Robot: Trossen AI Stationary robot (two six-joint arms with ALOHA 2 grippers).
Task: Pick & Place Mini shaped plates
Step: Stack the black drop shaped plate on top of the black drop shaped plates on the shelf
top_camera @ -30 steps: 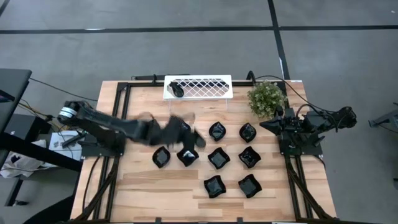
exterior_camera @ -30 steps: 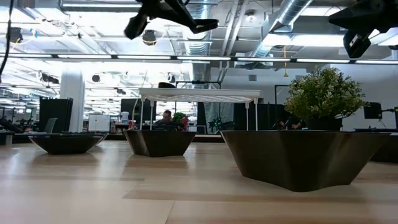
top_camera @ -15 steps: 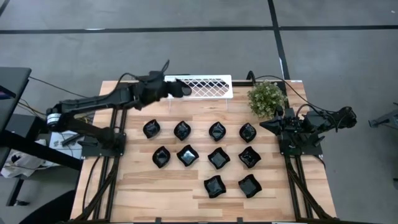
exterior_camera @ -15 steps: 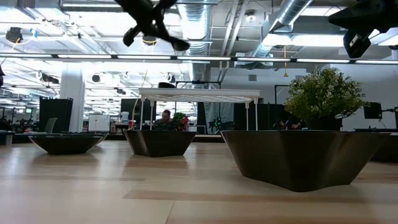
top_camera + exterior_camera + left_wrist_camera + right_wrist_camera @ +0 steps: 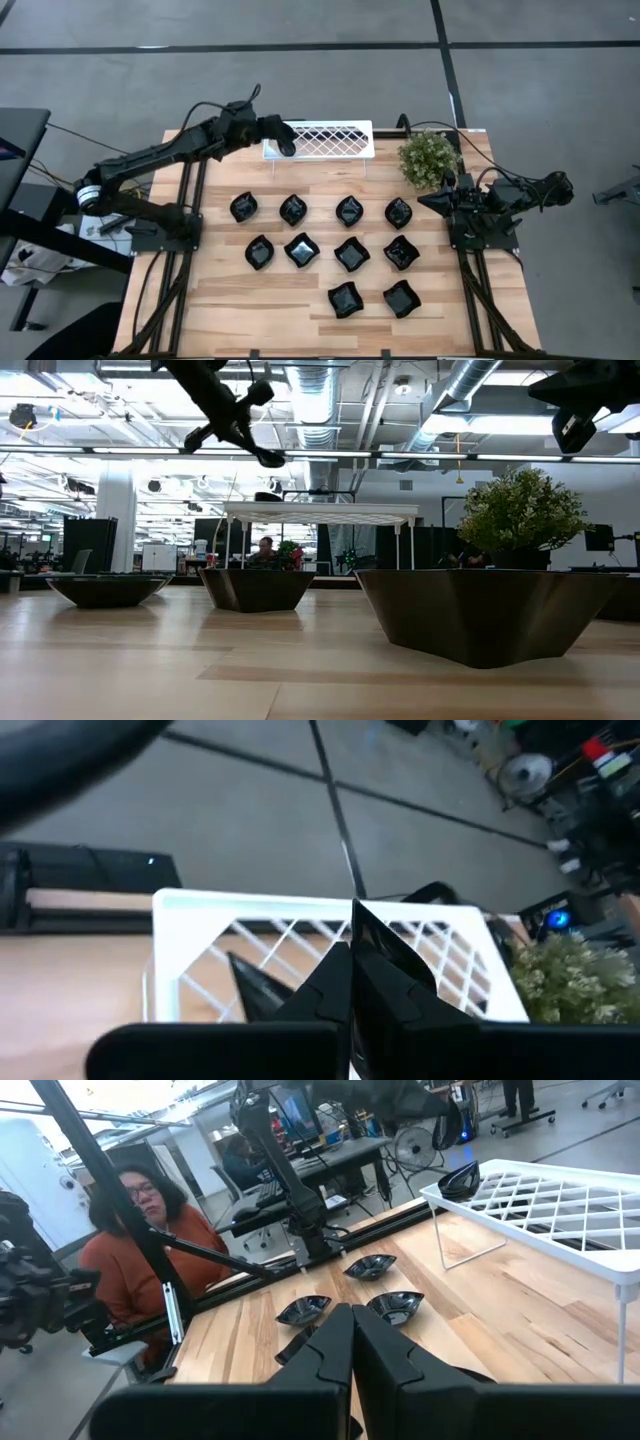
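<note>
left end effector [image 5: 284,140] | fingers pressed together, hovering above the left end of the white lattice rack [image 5: 330,140]; whether it is gripping anything is hard to tell | right end effector [image 5: 432,200] | closed, empty, waiting at the desk's [image 5: 230,310] right edge | ten small glossy black dishes [image 5: 349,211] | lying in rows on the light wooden desk; another one half hidden under the left fingers

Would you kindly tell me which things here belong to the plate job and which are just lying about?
Job: ten mini plates on the table; another plate on the white rack; left gripper over it.
Bystanders: potted plant; parked right gripper; person beyond the table.
</note>
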